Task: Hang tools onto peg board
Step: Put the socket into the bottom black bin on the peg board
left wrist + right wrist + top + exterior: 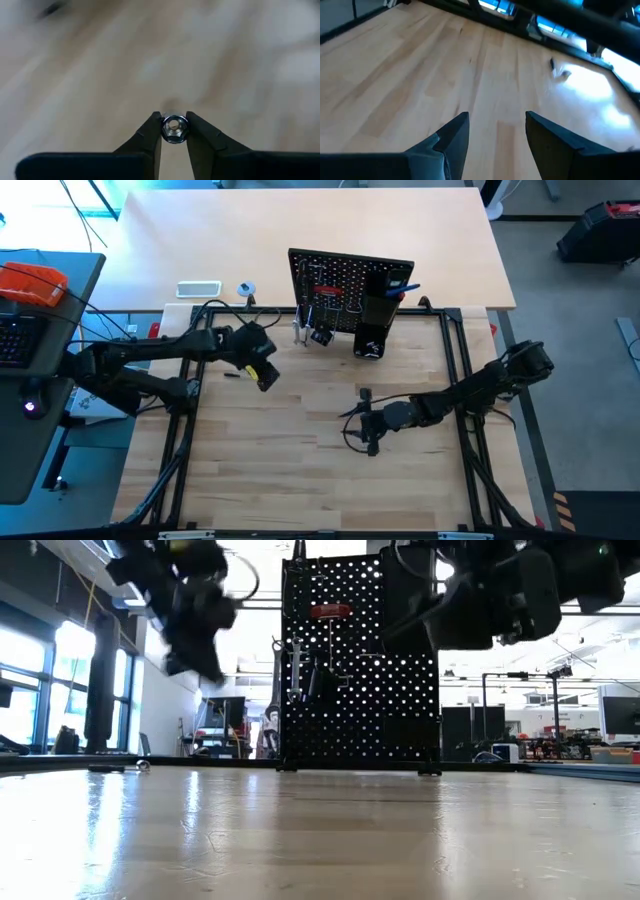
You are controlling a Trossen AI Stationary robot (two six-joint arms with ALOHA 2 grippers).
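On the left, the left claw (262,373) hangs above the wooden tabletop (300,470), in front of and to the left of the peg board (350,288). Its wrist view shows its fingers (150,134) clamped on a small silver socket-like tool end (174,128), a round metal piece with a hexagonal hole, seen end on; how long the tool is cannot be told. In the low view this claw (200,625) is raised well off the tabletop, to the left of the board.

In the middle at the back, the peg board stands upright on the tabletop. A red-handled screwdriver (330,612) hangs near its top, a silver wrench (295,670) hangs at its left edge beside other dark tools, and a tall black box holder (373,315) sits on its right part with a blue T-handle hex key (402,288) sticking out of it.

To the right, the right claw (362,423) hovers over the bare middle of the tabletop, in front of the board. Its fingers (455,132) stand apart with nothing between them, only wood grain showing below.
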